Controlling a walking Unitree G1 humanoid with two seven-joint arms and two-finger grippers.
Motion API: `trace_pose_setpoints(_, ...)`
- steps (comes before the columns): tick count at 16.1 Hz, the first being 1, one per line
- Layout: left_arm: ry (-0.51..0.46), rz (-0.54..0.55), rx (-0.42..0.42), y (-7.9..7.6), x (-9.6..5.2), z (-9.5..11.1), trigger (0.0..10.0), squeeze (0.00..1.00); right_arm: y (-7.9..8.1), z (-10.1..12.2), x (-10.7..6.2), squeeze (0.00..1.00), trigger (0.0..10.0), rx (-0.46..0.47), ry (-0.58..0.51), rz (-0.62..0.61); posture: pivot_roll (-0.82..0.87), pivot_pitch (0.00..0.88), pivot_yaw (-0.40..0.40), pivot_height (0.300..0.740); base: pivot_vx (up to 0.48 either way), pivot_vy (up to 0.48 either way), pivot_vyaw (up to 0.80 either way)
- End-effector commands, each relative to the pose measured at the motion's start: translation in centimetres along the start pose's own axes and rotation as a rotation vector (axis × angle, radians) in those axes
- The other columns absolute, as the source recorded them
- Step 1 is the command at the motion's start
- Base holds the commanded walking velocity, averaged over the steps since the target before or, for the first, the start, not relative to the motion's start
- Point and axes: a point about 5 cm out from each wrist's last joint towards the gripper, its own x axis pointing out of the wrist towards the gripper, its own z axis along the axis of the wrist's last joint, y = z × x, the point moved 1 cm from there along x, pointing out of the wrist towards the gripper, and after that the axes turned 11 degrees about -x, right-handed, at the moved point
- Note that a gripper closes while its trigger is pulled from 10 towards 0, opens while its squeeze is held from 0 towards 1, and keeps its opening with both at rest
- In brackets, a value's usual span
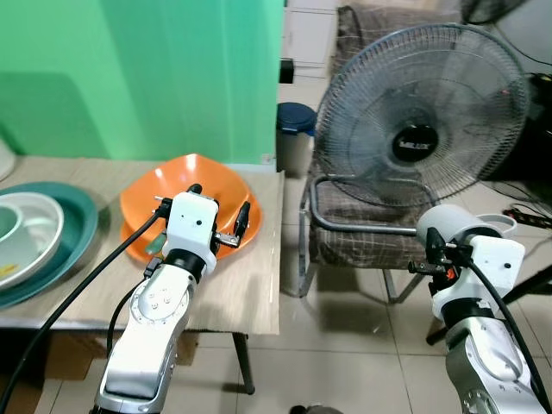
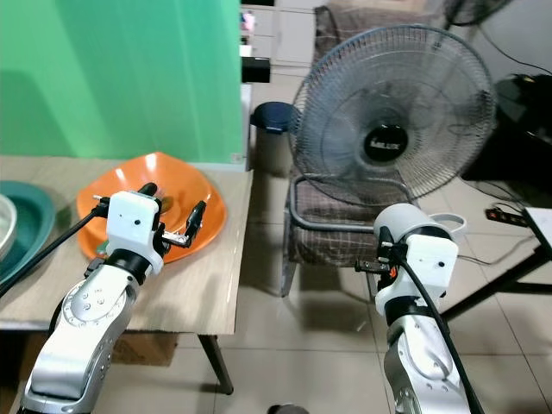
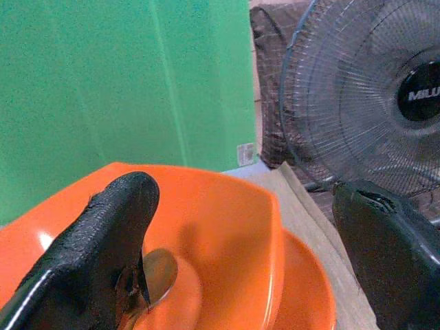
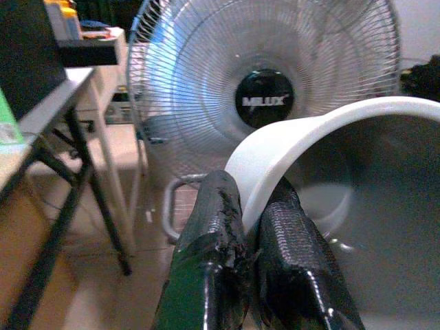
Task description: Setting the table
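Note:
An orange bowl (image 1: 194, 185) sits on an orange plate (image 1: 138, 228) near the right end of the wooden table (image 1: 246, 293). My left gripper (image 1: 222, 203) hovers open over the bowl's right side, its fingers wide apart. A metal spoon (image 3: 157, 273) lies inside the bowl, close beside one finger (image 3: 103, 240). My right gripper (image 4: 254, 199) is off the table to the right and shut on the rim of a white mug (image 4: 357, 206), which I hold out in front of the fan. In the eye view the white mug (image 1: 457, 220) sits just above my right wrist.
A teal plate (image 1: 73, 228) holding a pale bowl (image 1: 26, 233) lies at the table's left. A large standing fan (image 1: 423, 112) and a checked chair (image 1: 362, 233) stand right of the table edge. A blue bin (image 1: 295, 121) is behind, next to a green wall (image 1: 138, 78).

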Motion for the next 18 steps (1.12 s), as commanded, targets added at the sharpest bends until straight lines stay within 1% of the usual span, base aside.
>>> trace_pose_setpoints(1,-0.011,-0.013,0.006,-0.18,0.06,0.23,10.0,0.0,-0.24,-0.12,-0.01,0.0,10.0,-0.021,0.0,-0.006,0.0,0.0,-0.017,0.74,0.0,0.0,-0.8)
trace_pose_setpoints(3,-0.019,-0.025,0.019,-0.27,0.08,0.33,10.0,0.0,-0.19,-0.22,0.09,0.0,10.0,-0.023,0.007,-0.002,0.0,0.0,-0.019,0.74,0.0,0.0,-0.8)
trace_pose_setpoints(7,-0.027,-0.03,0.027,-0.33,0.18,0.44,10.0,0.0,0.41,-0.22,0.14,0.0,10.0,0.005,0.017,0.013,0.0,0.0,-0.02,0.74,0.0,0.0,-0.8)
trace_pose_setpoints(13,-0.051,-0.08,0.026,-0.75,0.46,1.06,10.0,0.0,0.27,-0.16,0.09,0.0,10.0,0.004,0.016,-0.008,0.0,0.0,-0.006,0.74,0.0,0.0,-0.8)
trace_pose_setpoints(18,-0.054,-0.089,0.011,-0.82,0.5,1.18,10.0,0.0,0.33,-0.04,-0.09,0.0,10.0,0.007,0.014,-0.012,0.0,0.0,-0.002,0.74,0.0,0.0,-0.8)
